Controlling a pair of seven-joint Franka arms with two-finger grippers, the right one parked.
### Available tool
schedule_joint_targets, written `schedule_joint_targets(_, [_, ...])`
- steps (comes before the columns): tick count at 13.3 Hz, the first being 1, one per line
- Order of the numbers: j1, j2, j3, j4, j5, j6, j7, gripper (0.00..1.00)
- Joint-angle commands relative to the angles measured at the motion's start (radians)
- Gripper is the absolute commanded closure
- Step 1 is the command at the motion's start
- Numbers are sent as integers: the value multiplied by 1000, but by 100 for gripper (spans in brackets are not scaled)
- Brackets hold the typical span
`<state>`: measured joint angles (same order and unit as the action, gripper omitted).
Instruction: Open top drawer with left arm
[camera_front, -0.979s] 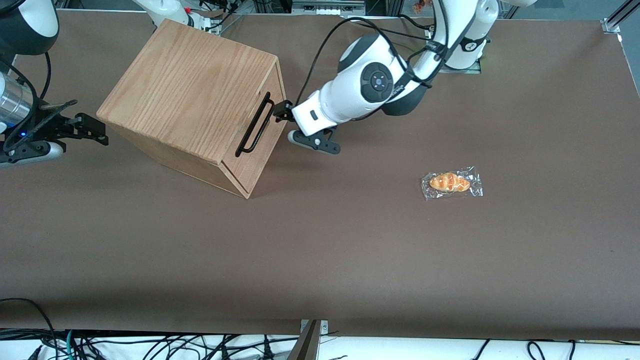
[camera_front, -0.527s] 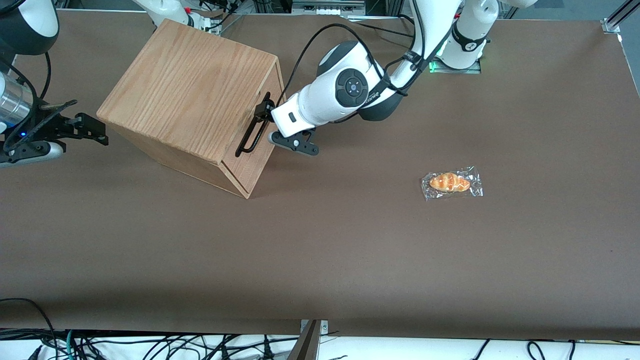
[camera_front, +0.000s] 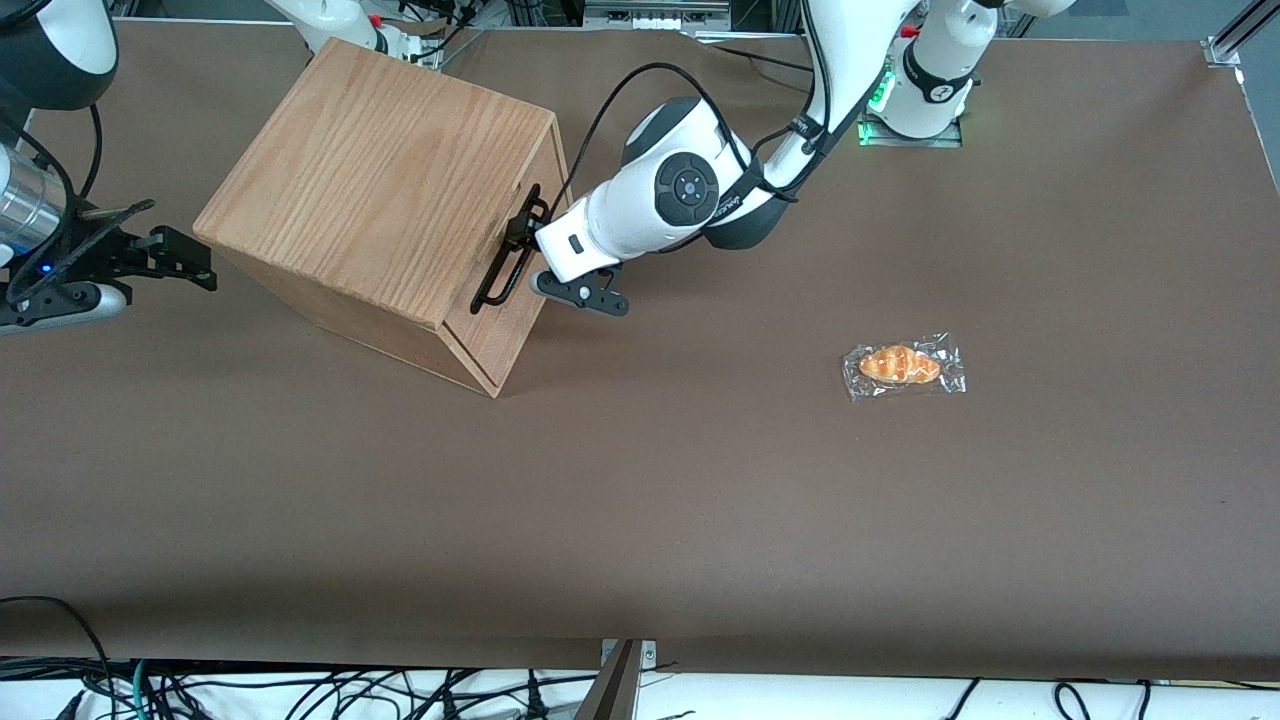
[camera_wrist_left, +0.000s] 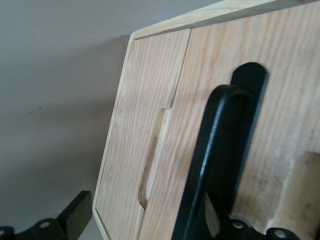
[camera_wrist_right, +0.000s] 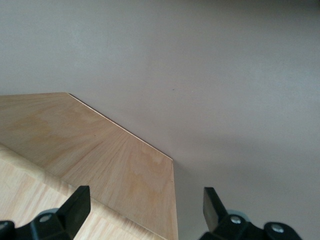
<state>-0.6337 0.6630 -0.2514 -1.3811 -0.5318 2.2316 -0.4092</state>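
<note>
- top drawer (camera_front: 520, 255): light oak front, flush with the cabinet (camera_front: 380, 190); long black bar handle (camera_front: 505, 262) across it
- gripper (camera_front: 525, 232) of the left arm (camera_front: 660, 205): at the handle, fingers spread wide either side of the bar

The left arm (camera_front: 690, 195) is seen in the front view reaching down from its base toward the parked arm's end of the table, its white forearm angled low and its round grey buttoned cap turned up toward the camera. A black cable is looped over the wrist and carried back along the upper link. The hand (camera_front: 522, 238) is held at the end of the wrist, slanting steeply down, pressed up at the black bar handle (camera_front: 508, 262) of the top drawer (camera_front: 520, 290). In the left wrist view one black finger (camera_wrist_left: 75, 217) is seen apart from the handle (camera_wrist_left: 215, 165), with the bar lying between the two fingers.
</note>
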Motion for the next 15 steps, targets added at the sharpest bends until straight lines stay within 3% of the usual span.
schedule_joint_targets(1, [-15, 24, 12, 33, 4, -3, -2, 0])
schedule_joint_targets(7, [35, 21, 14, 25, 127, -18, 0, 0])
schedule_joint_targets(15, [123, 10, 14, 28, 135, -67, 32, 0])
